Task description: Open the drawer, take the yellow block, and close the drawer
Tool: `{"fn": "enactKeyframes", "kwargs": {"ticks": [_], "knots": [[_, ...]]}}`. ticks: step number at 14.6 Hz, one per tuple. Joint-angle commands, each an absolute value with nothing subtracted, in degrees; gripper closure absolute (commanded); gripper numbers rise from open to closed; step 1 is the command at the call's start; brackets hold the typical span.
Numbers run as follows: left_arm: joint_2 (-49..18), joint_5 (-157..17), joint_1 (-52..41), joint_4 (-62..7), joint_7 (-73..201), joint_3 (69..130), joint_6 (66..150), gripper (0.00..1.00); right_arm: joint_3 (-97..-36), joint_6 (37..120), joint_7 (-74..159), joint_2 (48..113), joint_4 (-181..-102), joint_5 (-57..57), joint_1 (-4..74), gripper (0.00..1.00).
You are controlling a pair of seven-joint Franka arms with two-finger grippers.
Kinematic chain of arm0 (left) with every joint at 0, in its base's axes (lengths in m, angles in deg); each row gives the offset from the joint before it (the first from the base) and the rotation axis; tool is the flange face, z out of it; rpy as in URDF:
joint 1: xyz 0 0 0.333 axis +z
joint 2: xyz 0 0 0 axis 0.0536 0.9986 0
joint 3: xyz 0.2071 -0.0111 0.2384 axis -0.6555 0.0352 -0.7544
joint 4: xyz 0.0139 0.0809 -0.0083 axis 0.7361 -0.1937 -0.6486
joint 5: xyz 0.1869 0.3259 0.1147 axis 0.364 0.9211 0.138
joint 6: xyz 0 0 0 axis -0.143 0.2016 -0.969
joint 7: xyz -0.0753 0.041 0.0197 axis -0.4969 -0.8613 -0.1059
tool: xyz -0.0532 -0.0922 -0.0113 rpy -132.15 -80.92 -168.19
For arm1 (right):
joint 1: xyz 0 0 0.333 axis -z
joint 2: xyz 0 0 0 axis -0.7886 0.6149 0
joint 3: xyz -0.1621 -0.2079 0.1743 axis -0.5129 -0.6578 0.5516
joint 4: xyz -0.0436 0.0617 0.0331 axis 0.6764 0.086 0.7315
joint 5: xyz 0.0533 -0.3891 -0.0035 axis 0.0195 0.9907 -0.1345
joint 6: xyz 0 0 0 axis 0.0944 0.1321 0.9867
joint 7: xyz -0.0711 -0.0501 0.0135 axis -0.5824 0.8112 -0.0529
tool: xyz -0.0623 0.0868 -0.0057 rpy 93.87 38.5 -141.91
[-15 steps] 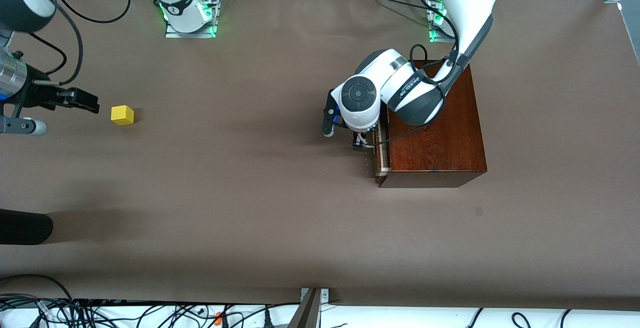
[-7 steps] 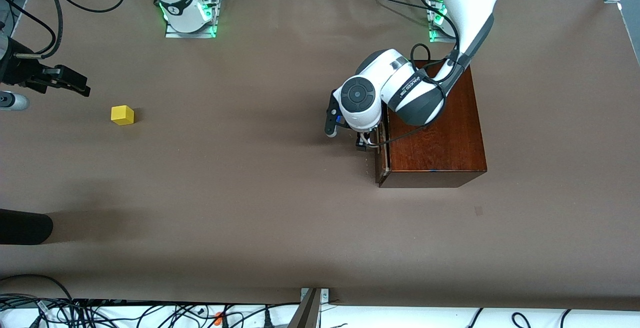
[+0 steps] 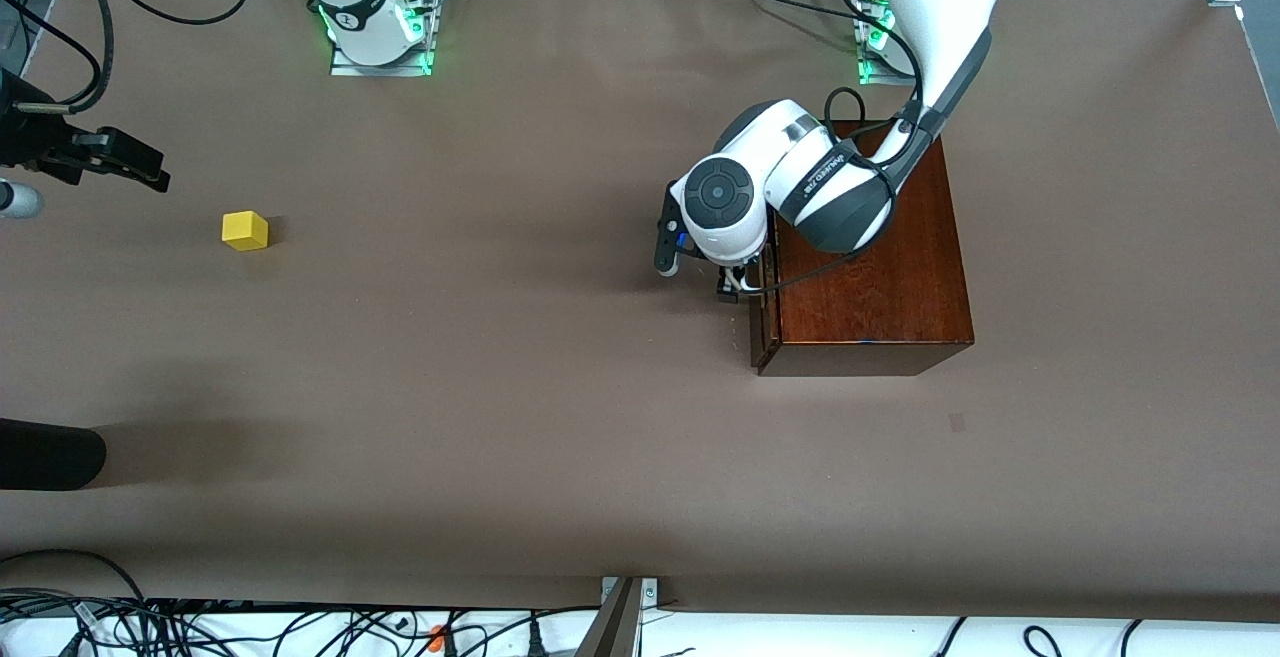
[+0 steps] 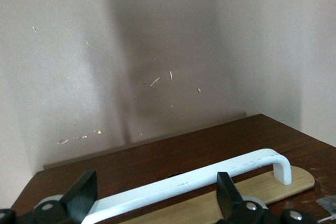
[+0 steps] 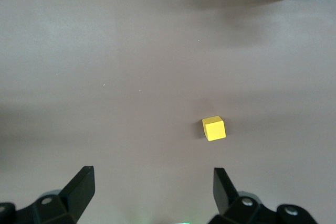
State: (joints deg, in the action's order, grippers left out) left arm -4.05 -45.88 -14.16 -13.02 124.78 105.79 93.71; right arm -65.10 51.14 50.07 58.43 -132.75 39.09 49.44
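Across our brown table, the small yellow cube [image 3: 245,231] sits out near the right arm's end. Our left gripper [image 3: 738,285], spread wide, straddles the dark wooden drawer [image 3: 757,322]'s white bar handle [image 4: 194,184], seemingly shut. Our right gripper [image 3: 120,159] hangs released high above the table.

A brown worktop [image 3: 520,387] spans my whole field of work. Its edge nearest the front camera carries a tangle of black cables [image 3: 250,627] on a white strip. A dark rounded cylinder [image 3: 45,454] juts in at the right arm's end, casting a soft shadow. A small dark mark [image 3: 957,423] lies toward the left arm's end.
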Motion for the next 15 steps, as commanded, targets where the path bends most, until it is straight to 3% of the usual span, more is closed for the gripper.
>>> {"fn": "enactKeyframes", "kwargs": {"ticks": [1,8,15], "knots": [[-5.9,-43.7,-13.5,-14.5,125.7,105.0,91.7,0.00,-64.4,49.8,50.5,57.8,-132.2,39.9,50.2,0.00],[-6.0,-49.0,-13.9,-12.4,123.2,105.8,92.3,0.00,-64.4,49.5,50.8,57.5,-132.4,39.8,50.2,0.00],[-13.9,-55.8,-12.1,-7.8,114.2,105.5,91.5,0.00,-64.3,50.0,50.9,57.8,-132.7,39.1,50.2,0.00]]}}
